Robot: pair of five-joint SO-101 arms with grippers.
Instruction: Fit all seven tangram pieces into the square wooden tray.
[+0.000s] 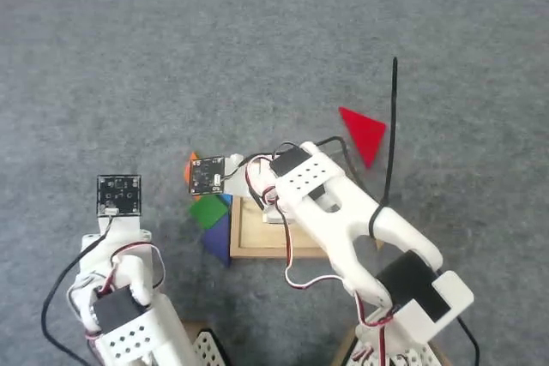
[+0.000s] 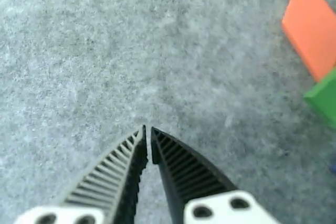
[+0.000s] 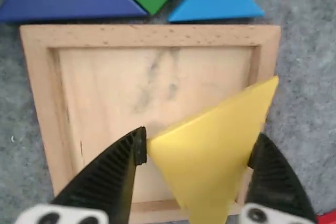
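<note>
Tray (image 3: 147, 36) lies directly beneath the right pincer (image 3: 198, 148), which opens around a yellow triangle (image 3: 215, 129) over the tray's lower-right corner (one tip crosses the rim). Left pincer (image 2: 147, 131), pressed together, hovers over grey desk (image 2: 105, 51).

White arms (image 1: 343, 212) w/ blk ridged fingers (image 2: 184, 166) (blk/red cables (image 1: 394, 126)).
</note>
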